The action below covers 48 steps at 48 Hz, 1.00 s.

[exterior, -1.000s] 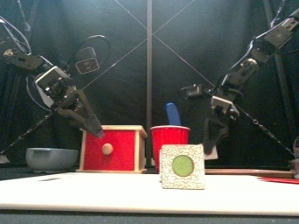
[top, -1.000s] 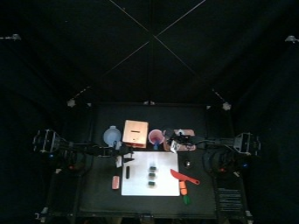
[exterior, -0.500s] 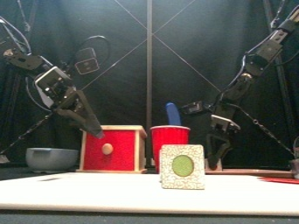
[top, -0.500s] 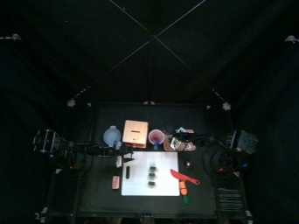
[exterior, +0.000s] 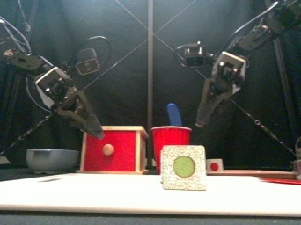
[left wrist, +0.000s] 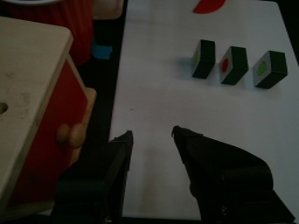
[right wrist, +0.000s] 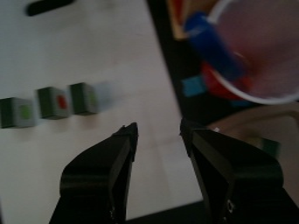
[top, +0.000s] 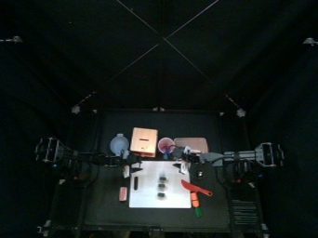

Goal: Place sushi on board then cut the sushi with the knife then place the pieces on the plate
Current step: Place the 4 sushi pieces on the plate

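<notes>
Three dark green sushi pieces [left wrist: 236,66] stood in a short row near the middle of the white board [left wrist: 163,96], two close together and the third slightly apart. A red knife [top: 195,189] lay flat on the board just to their right. We judged the cutting done and the step in hand to be carrying pieces to the pink tray [top: 196,142]. The tray sat just behind the board's right back corner, beside the red cup [exterior: 172,144] that held a blue knife [exterior: 173,114].

The left gripper [left wrist: 152,136] hovered over the board's left edge beside the wooden box [exterior: 114,148], its jaws a little apart and empty. The right gripper [right wrist: 158,129] hung high near the board's back edge by the cup, its jaws likewise parted and holding nothing.

To do this well, we would take an end piece first, close across its flat sides and lift straight up, so its neighbours stayed put. The board lay bare to the front. The cup, box and tray crowded the back edge, so we judged that the carry should pass high, clear of the cup's rim.
</notes>
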Motion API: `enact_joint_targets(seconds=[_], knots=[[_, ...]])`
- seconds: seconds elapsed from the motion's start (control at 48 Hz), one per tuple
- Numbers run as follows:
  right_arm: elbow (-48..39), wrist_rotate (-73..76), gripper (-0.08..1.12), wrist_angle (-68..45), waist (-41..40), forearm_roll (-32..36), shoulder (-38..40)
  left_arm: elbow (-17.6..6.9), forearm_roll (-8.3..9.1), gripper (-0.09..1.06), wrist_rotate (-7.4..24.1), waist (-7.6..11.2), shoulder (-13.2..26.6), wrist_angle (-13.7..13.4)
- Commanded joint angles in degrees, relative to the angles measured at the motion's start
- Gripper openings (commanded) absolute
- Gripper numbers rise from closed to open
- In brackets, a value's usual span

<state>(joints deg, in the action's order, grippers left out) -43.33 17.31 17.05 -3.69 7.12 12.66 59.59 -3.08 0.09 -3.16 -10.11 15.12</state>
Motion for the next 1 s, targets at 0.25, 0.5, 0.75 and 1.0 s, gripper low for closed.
enact_joint_targets(seconds=[0.25,0.5,0.75,1.0], knots=[[6.7,-0.3,0.81,-3.9,6.8,-3.9,-8.5,-0.5,-1.14,0.8,0.0,0.18,-0.1,0.3],[9.7,-0.3,0.81,-3.9,7.8,-3.9,-13.7,-0.5,-1.05,0.8,0.0,0.26,-0.2,0.2],[11.2,-0.3,0.81,-3.8,8.3,-3.7,-16.0,-0.5,-1.05,0.8,0.0,0.26,-0.2,0.2],[12.1,-0.3,0.81,-3.8,8.0,-3.5,-19.5,-0.3,-1.14,0.8,0.0,0.26,-0.1,0.2]])
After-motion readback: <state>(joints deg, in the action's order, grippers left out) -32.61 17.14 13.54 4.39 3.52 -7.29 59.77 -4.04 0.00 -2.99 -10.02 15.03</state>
